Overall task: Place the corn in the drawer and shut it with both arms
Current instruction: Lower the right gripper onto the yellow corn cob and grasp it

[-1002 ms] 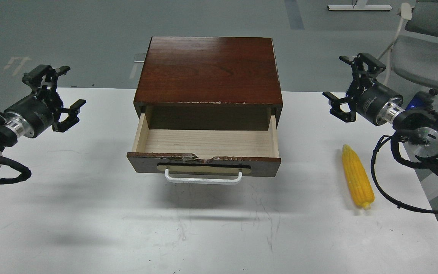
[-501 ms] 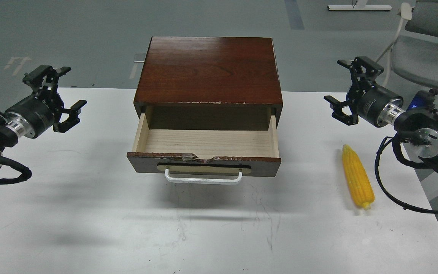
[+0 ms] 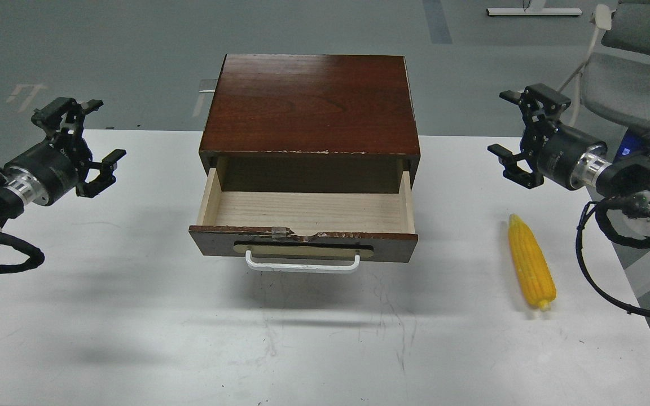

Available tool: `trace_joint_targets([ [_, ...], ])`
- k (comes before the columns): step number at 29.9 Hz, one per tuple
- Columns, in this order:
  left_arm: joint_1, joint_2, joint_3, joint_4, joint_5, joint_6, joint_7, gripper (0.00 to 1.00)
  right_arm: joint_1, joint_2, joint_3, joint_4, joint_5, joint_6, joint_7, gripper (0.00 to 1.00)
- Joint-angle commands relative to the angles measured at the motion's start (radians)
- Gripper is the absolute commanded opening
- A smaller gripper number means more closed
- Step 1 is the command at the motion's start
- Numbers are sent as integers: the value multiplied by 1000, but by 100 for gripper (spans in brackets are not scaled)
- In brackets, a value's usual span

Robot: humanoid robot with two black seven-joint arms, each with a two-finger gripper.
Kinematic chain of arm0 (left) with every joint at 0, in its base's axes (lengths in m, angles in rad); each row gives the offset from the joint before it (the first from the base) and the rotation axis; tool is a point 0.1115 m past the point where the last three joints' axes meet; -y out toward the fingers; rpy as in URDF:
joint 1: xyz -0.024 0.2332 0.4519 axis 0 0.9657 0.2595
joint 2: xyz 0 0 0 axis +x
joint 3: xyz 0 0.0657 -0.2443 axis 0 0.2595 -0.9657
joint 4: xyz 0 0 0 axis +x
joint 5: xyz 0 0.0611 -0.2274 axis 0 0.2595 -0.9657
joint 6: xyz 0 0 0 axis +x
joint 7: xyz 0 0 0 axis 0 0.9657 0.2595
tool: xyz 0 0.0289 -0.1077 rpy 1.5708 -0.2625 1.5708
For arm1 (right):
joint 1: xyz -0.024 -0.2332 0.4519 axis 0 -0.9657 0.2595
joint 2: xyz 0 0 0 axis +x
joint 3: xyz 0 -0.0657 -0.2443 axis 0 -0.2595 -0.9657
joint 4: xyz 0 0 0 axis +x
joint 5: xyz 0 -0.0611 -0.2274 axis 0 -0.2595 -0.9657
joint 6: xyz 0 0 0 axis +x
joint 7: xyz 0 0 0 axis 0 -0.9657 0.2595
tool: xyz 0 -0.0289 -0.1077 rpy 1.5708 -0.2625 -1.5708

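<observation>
The yellow corn (image 3: 531, 262) lies on the white table (image 3: 133, 316) at the right, pointed end away from me. The drawer (image 3: 308, 211) is pulled open from the dark wooden cabinet (image 3: 309, 101); its pale wood inside is empty and its white bar handle (image 3: 301, 265) faces me. My right gripper (image 3: 508, 121) is open and empty, held above the table behind the corn. My left gripper (image 3: 96, 128) is open and empty, held above the table left of the cabinet.
A grey chair (image 3: 624, 73) stands off the table at the back right. The table's right edge runs close beside the corn. Black cables (image 3: 596, 282) hang from my right arm near that edge.
My right gripper has drifted a little to the right and toward me. My left gripper has not moved. The corn and drawer have not moved.
</observation>
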Motion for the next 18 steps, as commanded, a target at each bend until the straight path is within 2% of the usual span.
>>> trace_joint_targets([
  [1, 0, -9, 1, 0, 4, 0, -1, 98, 19, -119, -133, 100, -464, -101, -53, 99],
  [4, 0, -18, 1, 0, 2, 1, -3, 98, 25, -197, -183, 128, -636, -127, -53, 98],
  [9, 6, -36, -1, 0, -3, 6, -9, 98, 10, -263, -204, 174, -788, -129, -53, 97],
  [15, 6, -42, -1, 0, -3, 7, -11, 98, 4, -256, -277, 229, -870, -133, -74, 96],
  [18, 9, -38, -1, 0, -4, 6, -11, 98, 1, -210, -343, 219, -914, -138, -84, 96],
])
